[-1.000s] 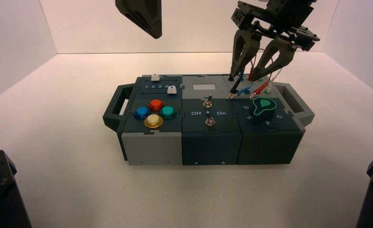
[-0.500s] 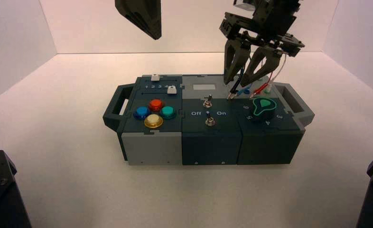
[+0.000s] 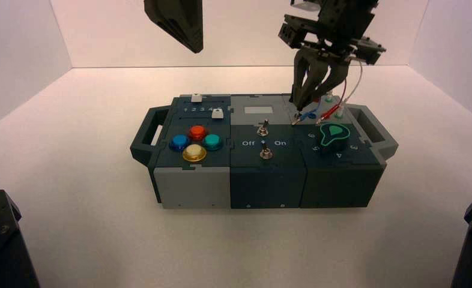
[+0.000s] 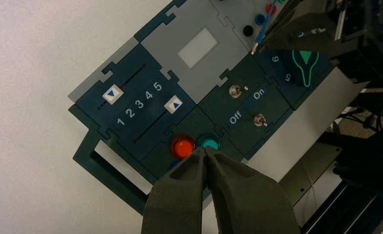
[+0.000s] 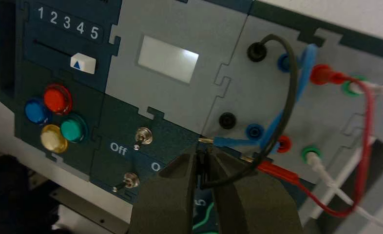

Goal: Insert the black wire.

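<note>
While pinched, the black wire (image 5: 291, 83) trails from the right hand (image 5: 202, 168).

White tabletop (image 3: 71, 198) (evenly lit) enclosed by white walls (image 3: 245, 33).

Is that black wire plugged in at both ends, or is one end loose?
One end only. The black wire runs from a black socket at the box's back; its other plug sits pinched in the right tool, beside an empty black socket.

Overhead view, two close wrist views
</note>
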`<move>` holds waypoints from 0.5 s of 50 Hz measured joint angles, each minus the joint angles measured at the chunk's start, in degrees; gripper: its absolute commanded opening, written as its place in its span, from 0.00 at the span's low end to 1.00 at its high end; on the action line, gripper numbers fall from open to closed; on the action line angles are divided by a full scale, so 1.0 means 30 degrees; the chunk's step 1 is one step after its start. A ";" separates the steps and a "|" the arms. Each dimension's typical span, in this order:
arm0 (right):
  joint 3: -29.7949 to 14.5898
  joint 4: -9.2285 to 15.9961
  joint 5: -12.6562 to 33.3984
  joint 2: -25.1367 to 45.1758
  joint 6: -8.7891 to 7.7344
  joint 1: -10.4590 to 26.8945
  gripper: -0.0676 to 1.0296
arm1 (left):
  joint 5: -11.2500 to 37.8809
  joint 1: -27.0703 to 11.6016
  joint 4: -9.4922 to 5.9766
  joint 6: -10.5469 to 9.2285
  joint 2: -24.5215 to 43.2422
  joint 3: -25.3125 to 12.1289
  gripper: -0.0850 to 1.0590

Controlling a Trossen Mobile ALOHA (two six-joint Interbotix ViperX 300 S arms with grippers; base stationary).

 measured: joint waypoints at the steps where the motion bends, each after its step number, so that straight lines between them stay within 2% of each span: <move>1: -0.0029 -0.0117 0.0000 -0.0029 0.0029 0.0000 0.04 | -0.0029 0.0000 0.0000 0.0000 0.0000 0.0000 0.05; 9: -0.0117 -0.1055 -0.0029 -0.0146 0.0176 -0.0029 0.04 | -0.0059 -0.0029 -0.0029 -0.0029 0.0000 0.0000 0.05; 25: -0.0117 -0.1875 -0.1289 -0.0146 0.0264 -0.0029 0.04 | -0.0146 -0.0029 -0.0381 0.0000 -0.0029 0.0059 0.05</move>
